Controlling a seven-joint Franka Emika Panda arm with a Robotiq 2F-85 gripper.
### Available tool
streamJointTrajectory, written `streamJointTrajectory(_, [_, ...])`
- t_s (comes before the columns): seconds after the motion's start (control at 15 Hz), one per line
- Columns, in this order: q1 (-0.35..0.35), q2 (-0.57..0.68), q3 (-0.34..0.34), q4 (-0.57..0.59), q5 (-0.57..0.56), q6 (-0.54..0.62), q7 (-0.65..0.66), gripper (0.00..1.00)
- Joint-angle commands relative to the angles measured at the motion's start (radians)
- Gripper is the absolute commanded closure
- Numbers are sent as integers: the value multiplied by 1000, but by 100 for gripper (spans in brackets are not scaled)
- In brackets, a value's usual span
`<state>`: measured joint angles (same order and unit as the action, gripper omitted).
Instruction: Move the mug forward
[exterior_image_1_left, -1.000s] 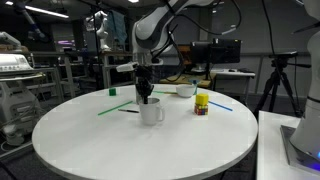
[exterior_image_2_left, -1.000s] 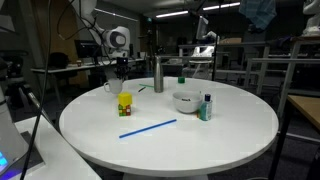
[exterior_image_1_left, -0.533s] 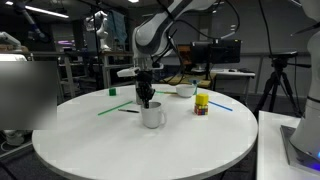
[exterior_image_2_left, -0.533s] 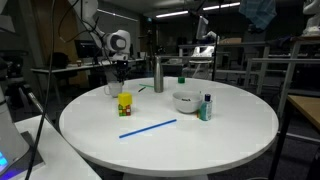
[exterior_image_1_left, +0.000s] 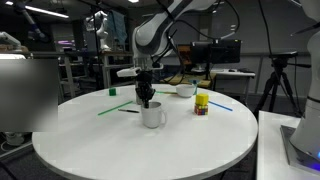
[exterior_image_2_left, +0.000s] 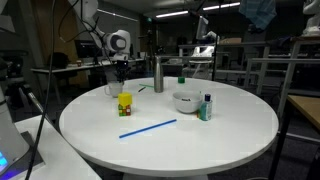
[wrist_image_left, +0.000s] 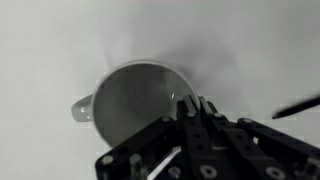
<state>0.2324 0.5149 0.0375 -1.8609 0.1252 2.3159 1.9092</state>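
**Gripper Sitting at the Mug's Rim, the Move Forward Already Done**

The mug (exterior_image_1_left: 153, 115) is standing upright on the round white table (exterior_image_1_left: 110, 150), a little left of the frame's centre in an exterior view. In the opposite exterior view it is showing small at the far edge of the tabletop, in the upper left (exterior_image_2_left: 112, 88).

The gripper (exterior_image_1_left: 146, 100) is coming straight down from above, and its tips are dipping to the mug's mouth. In the wrist view the mug is lying open below the camera, with its handle (wrist_image_left: 82, 108) pointing to the left of the frame. The gripper (wrist_image_left: 195, 104) is reaching in from the bottom edge. Its fingers are lying close together at the right side of the rim, apparently with one on each side of the wall. The view is too blurred to say whether they are actually pinching the wall or only bracketing it.

The mug's base is looking level with the tabletop, so it is probably not being lifted. As a judgement, the move forward is done and the mug has been set down. Only the release is left to do.

Other things are standing apart from the mug:
- a yellow object (exterior_image_1_left: 201, 103)
- the white bowl (exterior_image_2_left: 185, 101)
- the steel bottle (exterior_image_2_left: 158, 74)
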Motion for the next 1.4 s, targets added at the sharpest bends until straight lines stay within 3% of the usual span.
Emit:
streamJointTrajectory(0.0, [1,0,-1,2,1,-3,-1,93])
streamJointTrajectory(0.27, [1,0,-1,2,1,-3,-1,93])
streamJointTrajectory(0.33, [1,0,-1,2,1,-3,-1,68])
streamJointTrajectory(0.4, [1,-1,-2,1,-4,-1,-8,66])
streamJointTrajectory(1.0, [22,-25,-11,-5,-73,-40,-13,2])
streamJointTrajectory(1.33, [27,-73,-3,-15,-112,-107,-24,0])
